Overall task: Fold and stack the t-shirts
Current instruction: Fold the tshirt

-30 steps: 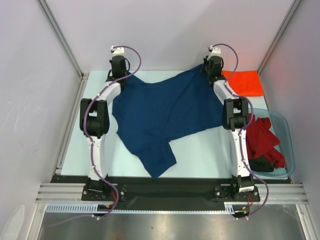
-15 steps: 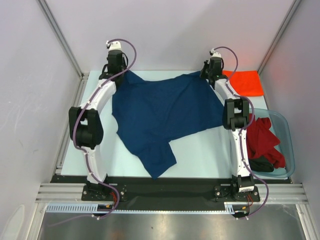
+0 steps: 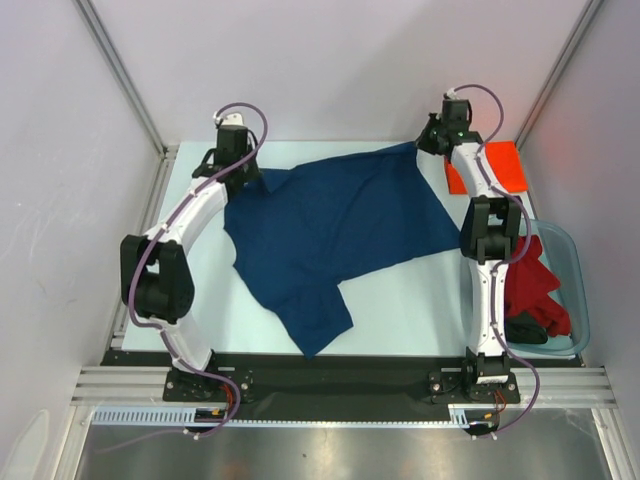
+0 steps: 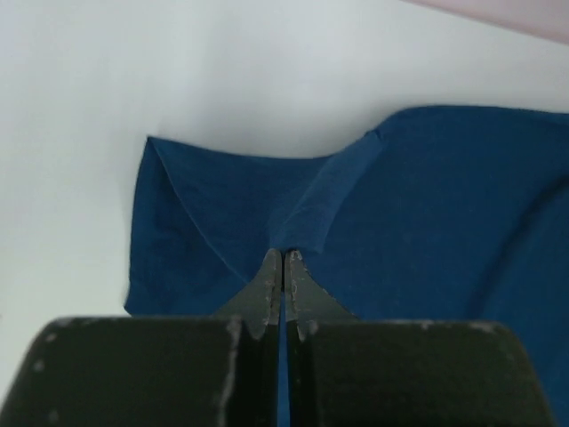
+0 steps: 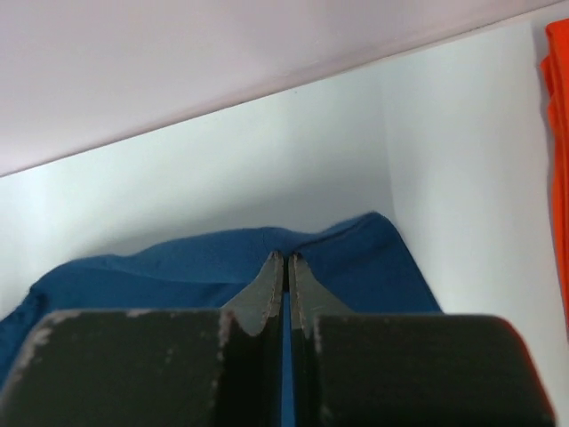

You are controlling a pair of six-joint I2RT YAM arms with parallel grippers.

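left gripper (image 4: 283, 258): pinched shut on the navy shirt (image 3: 330, 225); the cloth bunches into a ridge right at my fingertips.
right gripper (image 5: 284, 260): clamped on the same shirt's other far corner, with the hem just ahead of and under the tips.
navy shirt: spans between both grippers. The rest trails back from them toward the bases and lies on the table (image 3: 400, 310).
other shirts: the orange shirt (image 3: 497, 165) lies flat just right of the right gripper. The red shirt (image 3: 530, 275) and dark shirt (image 3: 525, 328) sit in the tub (image 3: 577, 290), well behind that gripper on its right.
handling: soft, light and limp. I judge it sags, wrinkles and can slip out of a thin pinch.
where to hold: hem corners, both ends at once, kept taut.
step: I judge I'm folding its far edge over toward the bases.
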